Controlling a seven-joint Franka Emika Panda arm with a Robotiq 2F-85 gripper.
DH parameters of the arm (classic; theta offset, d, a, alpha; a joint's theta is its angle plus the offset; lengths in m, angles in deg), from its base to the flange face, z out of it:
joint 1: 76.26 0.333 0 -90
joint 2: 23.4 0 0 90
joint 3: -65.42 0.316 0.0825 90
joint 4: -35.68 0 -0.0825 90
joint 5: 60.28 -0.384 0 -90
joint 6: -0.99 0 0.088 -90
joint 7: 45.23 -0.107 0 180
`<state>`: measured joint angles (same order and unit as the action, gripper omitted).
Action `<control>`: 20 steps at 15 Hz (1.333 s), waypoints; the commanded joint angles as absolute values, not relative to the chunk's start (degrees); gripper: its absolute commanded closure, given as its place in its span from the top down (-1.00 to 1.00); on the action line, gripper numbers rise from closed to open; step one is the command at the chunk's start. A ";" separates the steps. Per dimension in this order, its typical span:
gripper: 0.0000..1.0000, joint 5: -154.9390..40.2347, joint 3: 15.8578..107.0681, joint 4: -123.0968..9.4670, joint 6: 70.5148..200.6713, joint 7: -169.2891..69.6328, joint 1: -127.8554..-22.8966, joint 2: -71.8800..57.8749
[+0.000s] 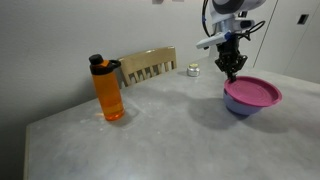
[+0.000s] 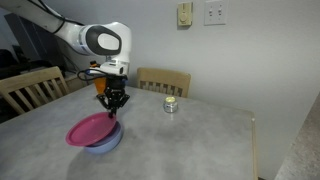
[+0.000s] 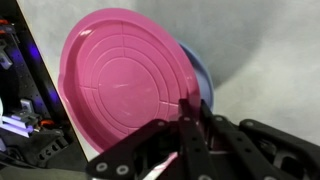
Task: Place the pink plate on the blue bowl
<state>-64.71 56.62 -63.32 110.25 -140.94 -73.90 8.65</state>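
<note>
First, in an exterior view the plate (image 1: 252, 93) is seen lying on the bowl (image 1: 238, 108), at 3 o'clock of the picture, on the grey table (image 1: 180, 140). Only the lower wall of the bowl is shown under the plate. The gripper (image 1: 231, 77) is held over the far rim of the plate, at about its 11 o'clock, and is pointed down. Its jaws are seen drawn together. An orange bottle (image 1: 108, 92) with a dark cap is stood upright at 9 o'clock, well apart from the bowl. A chair (image 1: 148, 66) is placed behind the table at 12 o'clock. A small jar (image 1: 193, 70) is set near the far edge, between the chair and the gripper.

Next, in an exterior view the plate (image 2: 90, 129) is found at 7 o'clock. It is laid on the bowl (image 2: 108, 143) a little off centre, so the bowl is shown at the plate's 4 o'clock. The gripper (image 2: 111, 113) is hung at the plate's 1 o'clock rim, with the tips closed on it. The jar (image 2: 171, 104) is seen near the middle, with the chair (image 2: 165, 80) behind it.

Last, in the wrist view the upper left is filled by the plate (image 3: 125, 85), and a strip of the bowl (image 3: 199, 72) is shown at the plate's 3 o'clock. The gripper (image 3: 190, 115) is entered from 6 o'clock, and its fingers are met at the plate's 5 o'clock rim. The jaws are closed. The rim is pinched between them.
</note>
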 commanded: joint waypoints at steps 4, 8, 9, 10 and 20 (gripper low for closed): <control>-0.95 -64.60 56.79 -64.86 112.99 -141.31 -74.99 7.85; -0.95 -64.81 56.74 -64.75 114.73 -141.12 -75.51 8.08; -0.95 -64.83 56.74 -64.64 115.13 -141.05 -75.63 8.19; -0.95 -64.79 56.72 -64.51 115.34 -141.02 -75.73 8.25; -0.95 -65.84 57.59 -62.55 115.88 -139.39 -76.52 10.62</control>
<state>-64.84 56.62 -63.59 114.89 -140.90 -75.48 9.15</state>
